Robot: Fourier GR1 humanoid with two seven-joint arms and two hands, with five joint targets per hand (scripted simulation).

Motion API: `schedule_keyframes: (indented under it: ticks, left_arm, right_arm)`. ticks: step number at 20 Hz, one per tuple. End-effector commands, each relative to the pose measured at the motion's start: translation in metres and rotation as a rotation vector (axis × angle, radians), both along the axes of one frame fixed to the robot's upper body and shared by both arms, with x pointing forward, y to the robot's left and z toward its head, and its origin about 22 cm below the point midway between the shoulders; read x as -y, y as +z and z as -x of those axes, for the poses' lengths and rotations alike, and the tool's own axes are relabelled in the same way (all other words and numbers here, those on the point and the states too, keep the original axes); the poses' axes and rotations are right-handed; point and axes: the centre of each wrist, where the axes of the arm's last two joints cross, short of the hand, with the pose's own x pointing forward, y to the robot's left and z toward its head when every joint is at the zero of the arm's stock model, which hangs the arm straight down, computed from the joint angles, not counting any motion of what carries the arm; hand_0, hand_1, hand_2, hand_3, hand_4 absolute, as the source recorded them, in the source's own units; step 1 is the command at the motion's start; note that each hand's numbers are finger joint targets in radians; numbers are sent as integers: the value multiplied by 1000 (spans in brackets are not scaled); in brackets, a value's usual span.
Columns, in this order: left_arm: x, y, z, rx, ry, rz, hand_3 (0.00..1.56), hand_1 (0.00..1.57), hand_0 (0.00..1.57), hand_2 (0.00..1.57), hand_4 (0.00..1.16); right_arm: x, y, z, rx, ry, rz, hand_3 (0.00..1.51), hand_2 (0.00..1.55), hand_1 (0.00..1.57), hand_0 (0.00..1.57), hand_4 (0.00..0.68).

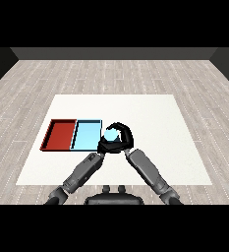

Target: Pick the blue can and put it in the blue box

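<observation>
My table (150, 118) has a plain white top, matt and smooth, with no grain or sheen on it. The floor (135, 74) around it looks like pale grey wood planks (seams and streaky grain show). The red tray (51, 134) and the light blue tray (86, 135) look like smooth plastic, flat in colour. My 2 forearms are grey with a dull metallic look, and my right hand (126, 142) is black and slightly glossy.

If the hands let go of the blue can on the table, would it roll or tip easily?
The blue can looks round and smooth, so on its side it would probably roll. The right hand curls round it and the left hand is against it, beside the light blue tray; it seems stiff.
</observation>
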Motion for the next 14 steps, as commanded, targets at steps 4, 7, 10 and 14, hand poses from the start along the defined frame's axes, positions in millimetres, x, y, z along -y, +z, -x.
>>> schedule_keyframes:
  ticks: [4,7,10,14]
  left_arm:
    - [9,6,-4,-16,39,101,1485,1571,1571,1571,840]
    - [7,-4,-3,30,43,107,1497,1571,1571,1571,955]
    - [8,3,-8,72,61,88,1506,1571,1571,1571,1072]
    - [15,0,-8,113,77,106,1538,1571,1571,1571,1043]
  right_arm:
    - [-6,3,10,17,5,-52,1399,1442,1461,1461,631]
    - [4,-8,4,-18,10,-41,1392,1442,1440,1440,618]
    - [5,5,12,-6,17,-72,1390,1438,1414,1414,588]
    - [3,0,2,-58,53,0,622,926,824,824,31]
